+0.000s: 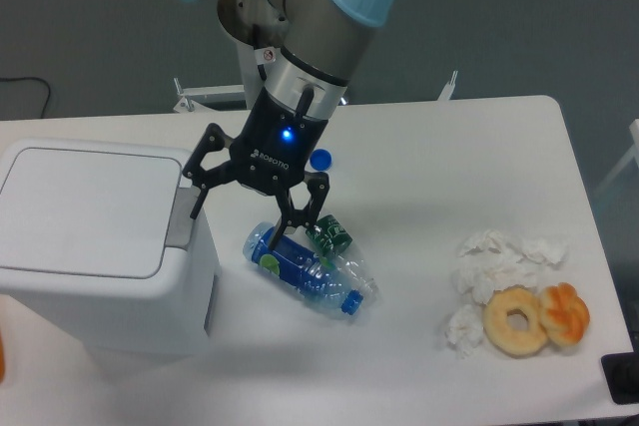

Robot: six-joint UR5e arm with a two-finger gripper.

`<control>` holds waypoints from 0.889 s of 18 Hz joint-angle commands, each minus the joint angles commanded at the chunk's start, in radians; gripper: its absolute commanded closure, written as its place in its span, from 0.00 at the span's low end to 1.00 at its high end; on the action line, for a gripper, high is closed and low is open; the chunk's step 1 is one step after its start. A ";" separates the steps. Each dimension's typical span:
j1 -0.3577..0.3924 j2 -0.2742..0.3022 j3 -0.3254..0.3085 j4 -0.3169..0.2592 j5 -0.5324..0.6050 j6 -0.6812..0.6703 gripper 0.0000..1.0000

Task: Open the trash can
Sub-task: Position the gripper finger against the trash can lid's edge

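The trash can [95, 246] is a large white bin at the left of the table, its flat lid [85, 209] lying shut. A grey push tab [183, 218] sits on the lid's right edge. My gripper [238, 216] hangs open just right of the bin, nothing between its fingers. Its left fingertip [194, 207] is level with the tab's middle and very near it; I cannot tell if it touches. The right fingertip [284, 229] hovers over a crushed bottle.
A crushed clear bottle with blue label [305, 269] and another with green label [328, 235] lie right of the bin. A blue cap [320, 159] lies behind them. Crumpled tissues [494, 271] and two doughnuts [536, 317] lie at the right front.
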 joint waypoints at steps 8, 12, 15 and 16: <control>-0.009 -0.006 -0.006 0.000 0.000 0.000 0.00; -0.014 -0.008 -0.006 0.000 0.000 0.000 0.00; -0.014 -0.008 -0.008 0.000 0.000 0.002 0.00; -0.014 -0.008 -0.008 0.000 0.000 0.002 0.00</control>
